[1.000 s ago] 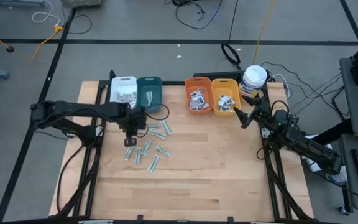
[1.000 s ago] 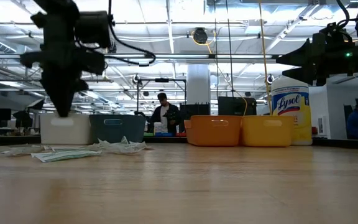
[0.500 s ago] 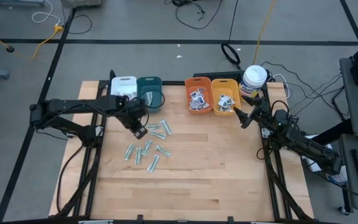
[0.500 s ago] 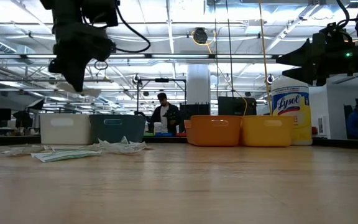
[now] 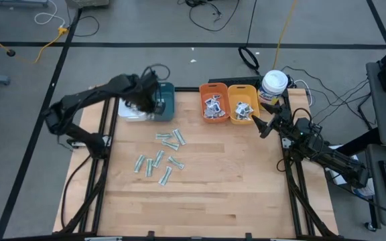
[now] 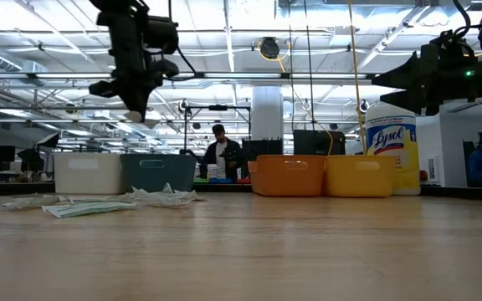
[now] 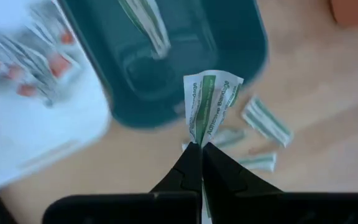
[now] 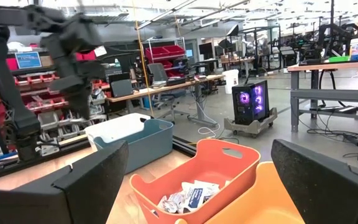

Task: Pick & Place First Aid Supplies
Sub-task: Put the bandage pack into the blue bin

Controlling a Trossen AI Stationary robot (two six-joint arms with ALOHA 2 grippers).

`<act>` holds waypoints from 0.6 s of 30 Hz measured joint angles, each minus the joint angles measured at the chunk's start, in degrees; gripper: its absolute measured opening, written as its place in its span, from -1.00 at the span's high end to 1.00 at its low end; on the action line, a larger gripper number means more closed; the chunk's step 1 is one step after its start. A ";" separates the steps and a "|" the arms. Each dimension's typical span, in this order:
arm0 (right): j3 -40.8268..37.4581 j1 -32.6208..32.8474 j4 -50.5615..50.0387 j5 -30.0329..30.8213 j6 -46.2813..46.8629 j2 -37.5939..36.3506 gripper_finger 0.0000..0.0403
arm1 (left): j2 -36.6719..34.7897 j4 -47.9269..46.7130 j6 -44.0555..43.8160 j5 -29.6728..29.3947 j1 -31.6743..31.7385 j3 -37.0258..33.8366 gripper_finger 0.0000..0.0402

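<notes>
- One pale-green adhesive bandage strip [image 7: 211, 102] is pinched about its middle between the closed fingers of the left gripper [image 7: 201, 149], held in the air above the teal bin [image 7: 166, 62], near that bin's edge on the table side.
- Its paper wrapper looks featherlight and limp (it already curls and flares above the fingertips), so I judge it will flutter on release and could catch on a rim; an edge grip suits it, since flat on wood it offers little to take hold of.
- Roughly nine more green strips [image 5: 159, 157] lie loose on the wooden table [image 5: 233, 194], in two loose clusters just in front of the teal bin; some overlap, so the count is approximate.
- Four bins stand in a row at the back: a white bin [image 5: 130, 110] with red-printed packets, the teal one with at least one strip inside, an orange bin [image 5: 213, 107] and a yellow-orange bin [image 5: 242, 107] with white packets.
- One Lysol wipes canister [image 5: 274, 84] stands beside the yellow-orange bin.
- The right gripper [image 5: 265, 127] waits with its fingers spread wide and empty, near that bin.
</notes>
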 joint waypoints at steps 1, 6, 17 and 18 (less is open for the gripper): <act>-0.01 0.01 0.01 -0.02 0.01 0.00 -0.95 | 1.52 -0.65 0.52 -0.01 1.25 1.76 0.99; 0.01 -0.01 0.00 -0.02 0.00 0.00 -0.95 | 8.49 -3.59 3.21 0.91 6.42 10.48 0.99; 0.00 0.01 0.00 -0.01 0.00 0.00 -0.95 | 19.75 -3.00 5.67 0.13 9.84 14.07 0.99; -0.01 0.00 0.00 -0.02 0.01 0.00 -0.95 | 20.76 -2.50 5.67 0.04 9.85 14.07 0.99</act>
